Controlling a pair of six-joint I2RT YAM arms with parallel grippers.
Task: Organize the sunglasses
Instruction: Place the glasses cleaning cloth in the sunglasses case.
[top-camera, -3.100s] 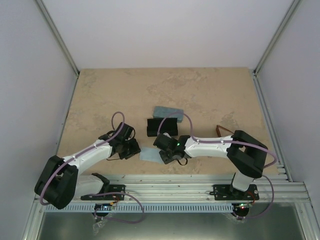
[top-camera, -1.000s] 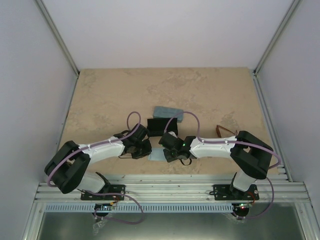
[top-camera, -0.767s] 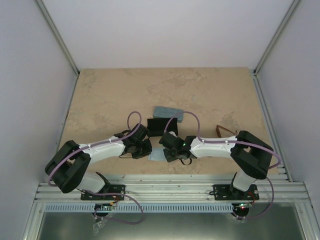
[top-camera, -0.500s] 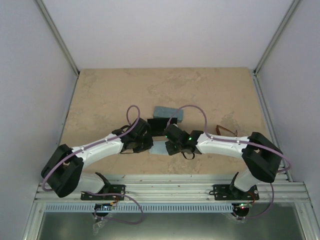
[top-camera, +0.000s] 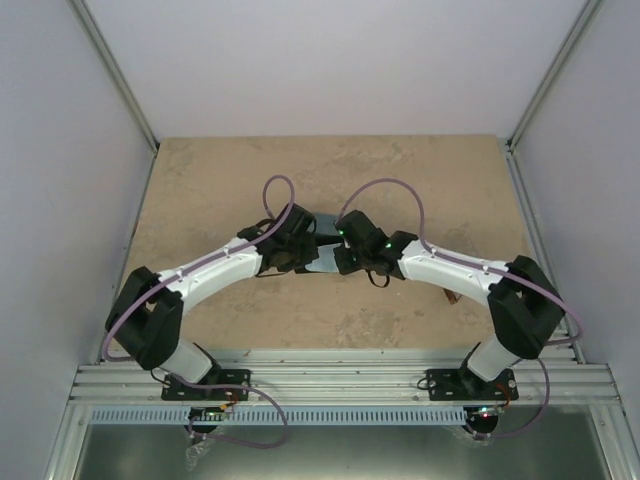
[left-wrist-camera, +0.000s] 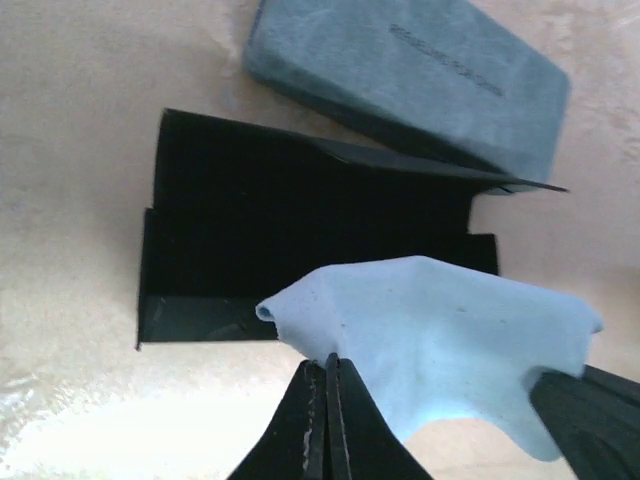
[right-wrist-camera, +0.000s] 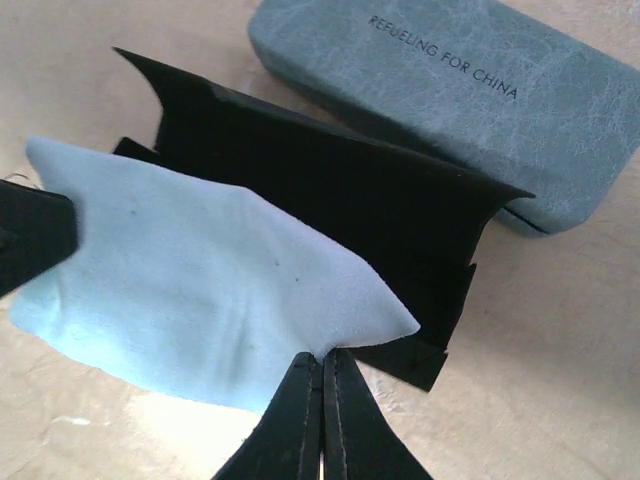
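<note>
Blue cloth (left-wrist-camera: 440, 330), one, gripped by left gripper (left-wrist-camera: 327, 375), right gripper (right-wrist-camera: 322, 375), one black case (left-wrist-camera: 300, 220), one grey case (left-wrist-camera: 410, 80)

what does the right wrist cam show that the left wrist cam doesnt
Only the right wrist: readable lettering, REFUELING FOR CHINA, on the grey-blue case. Only the left wrist: the glossy inner floor of the open black case. Both: the light-blue cloth held between the shut left claw and the shut right claw, above that black case.
</note>
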